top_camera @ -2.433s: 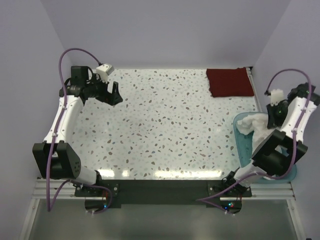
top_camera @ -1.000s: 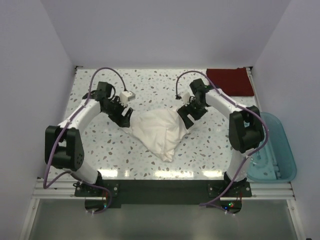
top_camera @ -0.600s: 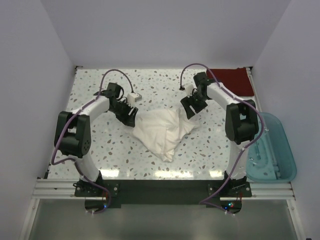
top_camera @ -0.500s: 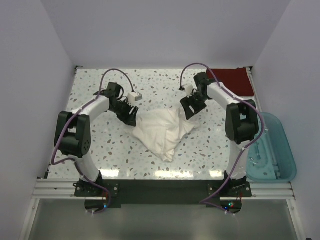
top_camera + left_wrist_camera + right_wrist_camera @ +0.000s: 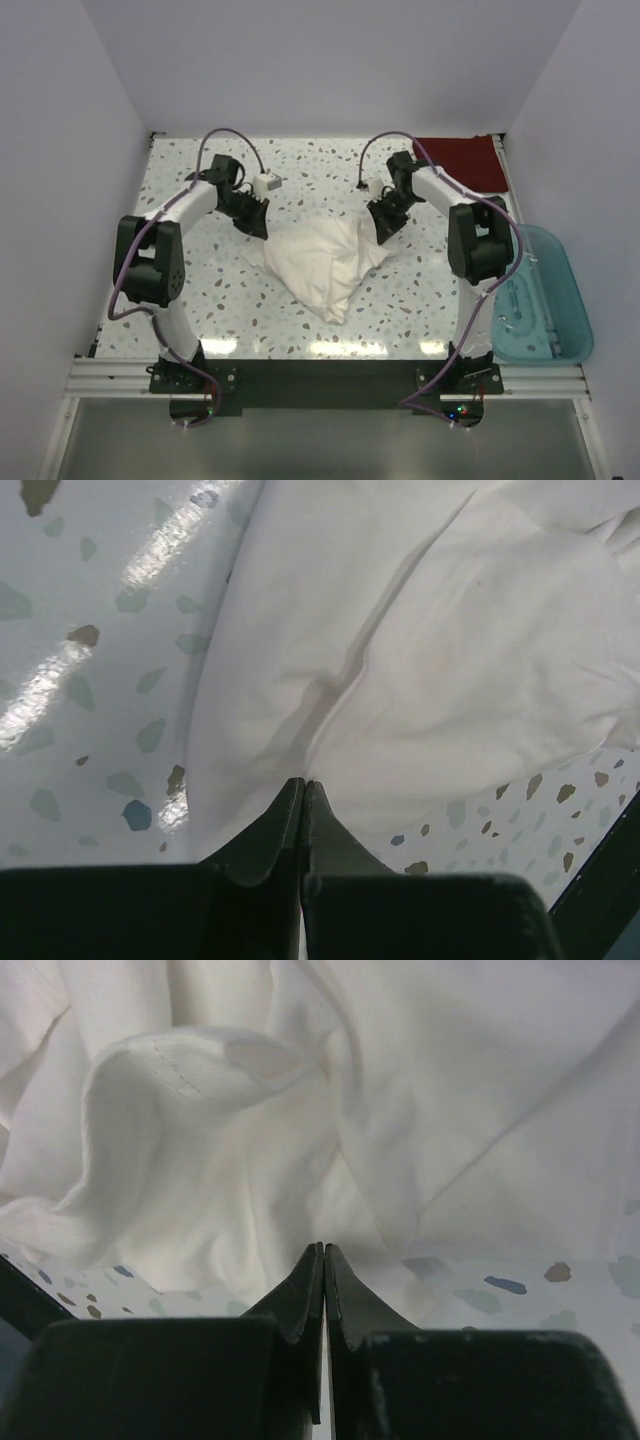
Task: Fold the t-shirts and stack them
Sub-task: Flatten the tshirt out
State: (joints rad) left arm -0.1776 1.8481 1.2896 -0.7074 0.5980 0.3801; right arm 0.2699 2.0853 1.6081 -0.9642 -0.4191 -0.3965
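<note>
A large white t-shirt (image 5: 320, 262) lies crumpled in a rough triangle at the middle of the speckled table (image 5: 200, 290). My left gripper (image 5: 258, 224) is at its upper left corner. In the left wrist view the gripper (image 5: 302, 780) is shut, pinching the cloth (image 5: 450, 660), and a crease runs away from the tips. My right gripper (image 5: 383, 228) is at the upper right corner. In the right wrist view the gripper (image 5: 323, 1247) is shut on the bunched cloth (image 5: 200, 1140). A dark red folded t-shirt (image 5: 470, 165) lies at the far right corner, away from both grippers.
A translucent teal bin (image 5: 570, 300) sits off the table's right edge, near the right arm's base. Purple walls close in the table on the left, back and right. Both arms arch over the back half of the table, their cables looping above them.
Both grippers have gone from open to shut at the white t-shirt's upper corners. The right arm swung in toward the middle, and the shirt went from the teal bin to the table.
</note>
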